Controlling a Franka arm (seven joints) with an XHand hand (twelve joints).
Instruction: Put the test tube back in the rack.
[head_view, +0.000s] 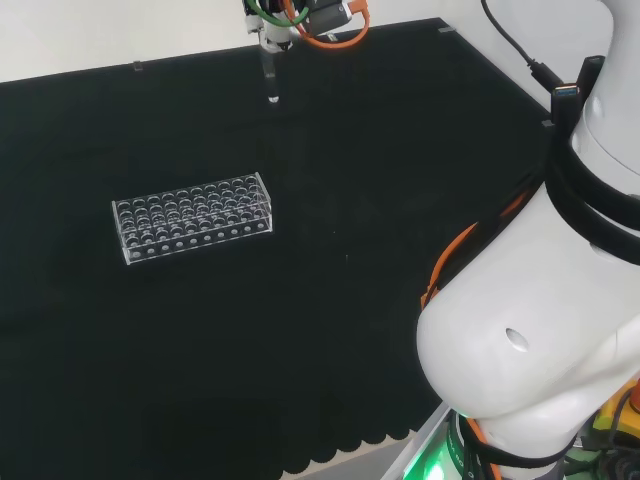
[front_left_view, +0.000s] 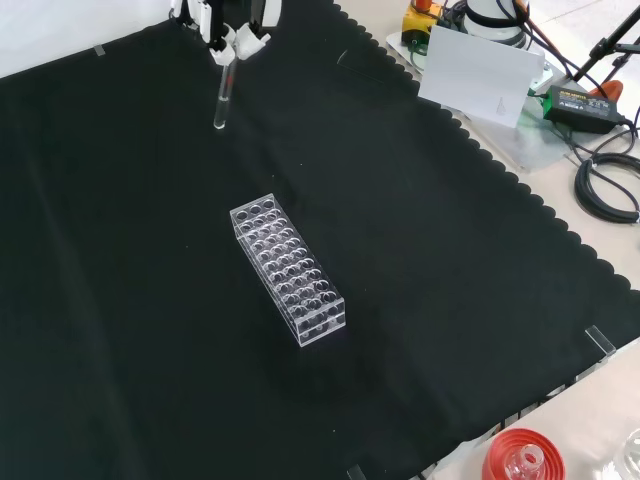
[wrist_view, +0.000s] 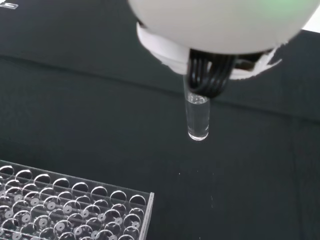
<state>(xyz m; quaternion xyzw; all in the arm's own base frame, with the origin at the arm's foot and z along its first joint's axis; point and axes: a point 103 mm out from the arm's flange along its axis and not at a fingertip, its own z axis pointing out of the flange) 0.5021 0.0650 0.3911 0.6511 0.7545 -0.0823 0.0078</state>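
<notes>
One clear glass test tube (front_left_view: 221, 102) hung upright from the hand (front_left_view: 228, 30), its rounded closed end pointing down above the cloth. I saw the hand's fingertips (front_left_view: 236, 44) pinching the tube's upper end at the far edge of the front view. From the wrist view the tube (wrist_view: 198, 117) hung below dark fingers (wrist_view: 210, 80), well clear of the matte black cloth (front_left_view: 120, 300). A clear plastic rack (front_left_view: 288, 268), a long block with rows of round holes, stood near the middle of the bench, apart from the tube; in the head view it (head_view: 192, 217) lay left of and nearer than the tube (head_view: 271, 78). Nothing stood between them. A red ribbed ring stand (front_left_view: 520, 455) sat off the cloth's scalloped near edge.
</notes>
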